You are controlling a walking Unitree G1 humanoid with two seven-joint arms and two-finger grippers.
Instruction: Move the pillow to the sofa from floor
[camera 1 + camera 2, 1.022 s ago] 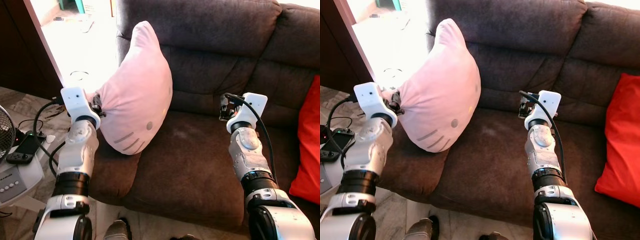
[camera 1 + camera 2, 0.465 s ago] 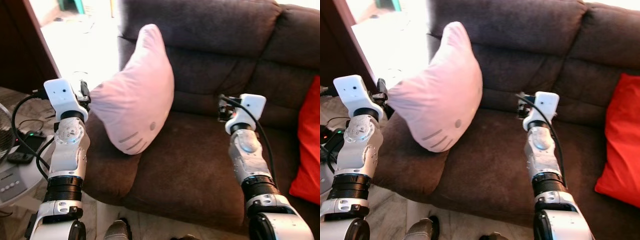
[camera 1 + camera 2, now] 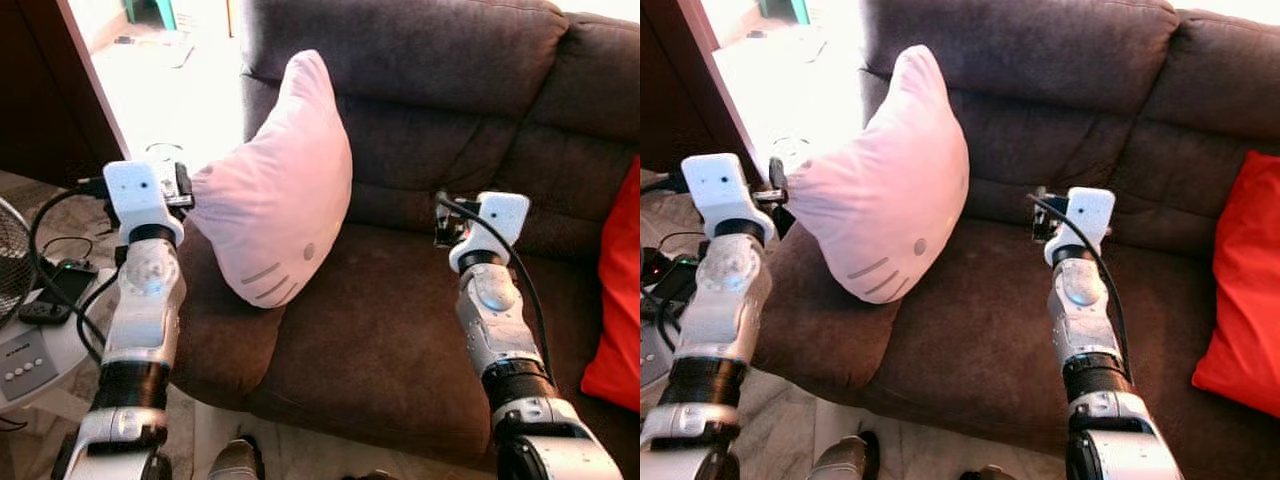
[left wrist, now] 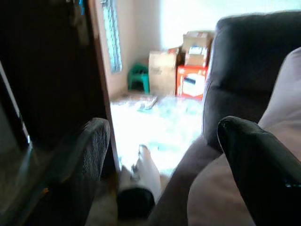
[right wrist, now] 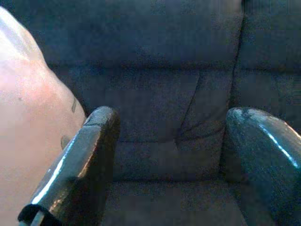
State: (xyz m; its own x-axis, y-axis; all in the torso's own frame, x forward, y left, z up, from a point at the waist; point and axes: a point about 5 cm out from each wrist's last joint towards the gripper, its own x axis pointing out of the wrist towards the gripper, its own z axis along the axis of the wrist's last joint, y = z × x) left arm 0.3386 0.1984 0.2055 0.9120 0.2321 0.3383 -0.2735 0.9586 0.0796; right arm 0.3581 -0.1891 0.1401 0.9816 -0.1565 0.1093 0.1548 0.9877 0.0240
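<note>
The pink cat-face pillow [image 3: 280,190] stands on the brown sofa's seat [image 3: 390,330] at its left end, leaning back against the backrest [image 3: 430,60]. My left gripper [image 3: 184,186] is just beside the pillow's left corner, open and holding nothing; in the left wrist view the gripper [image 4: 164,141] has the pillow [image 4: 284,89] past one finger. My right gripper [image 3: 443,222] hovers open over the middle of the seat, to the right of the pillow. In the right wrist view that gripper [image 5: 174,141] faces the backrest, with the pillow [image 5: 28,117] off to one side.
A red cushion [image 3: 615,290] lies at the sofa's right end. On a small white table to the left are a fan [image 3: 10,265], a white device with buttons [image 3: 30,355] and cables [image 3: 60,270]. Beyond the sofa's left arm a bright doorway [image 3: 170,80] opens, with cardboard boxes [image 4: 164,70] farther in.
A second ago my left gripper was shut on the pillow's left corner. It has let go, drawn left, then come back beside it. The pillow stays on the seat.
</note>
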